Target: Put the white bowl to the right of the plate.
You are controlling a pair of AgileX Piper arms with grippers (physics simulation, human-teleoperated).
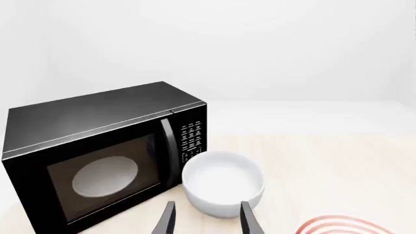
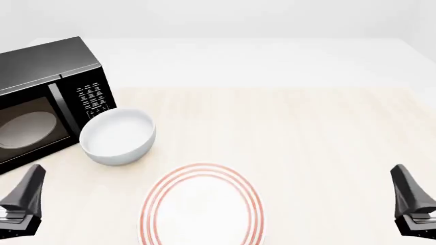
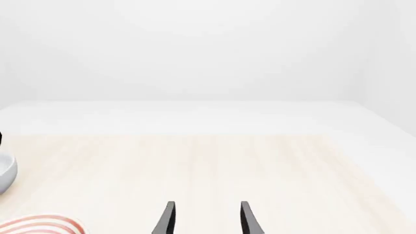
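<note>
The pale wooden table [image 2: 307,138] carried three things. A black microwave [image 2: 41,102] stood at its far left. Just right of the microwave sat the white bowl [image 2: 117,137]. The plate [image 2: 202,205] lay nearer than the microwave, further right, apart from the bowl.

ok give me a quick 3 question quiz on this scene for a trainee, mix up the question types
1. True or false: the white bowl already sits to the right of the plate in the front view.
2. Multiple choice: what stands closest to the white bowl? A) the microwave B) the right gripper C) the plate
3. Short answer: are the left gripper and the right gripper holding anything?

Key
1. False: the bowl is left of the plate and farther back.
2. A: the bowl sits just beside the microwave's keypad side.
3. No: both are open and hold nothing.
</note>
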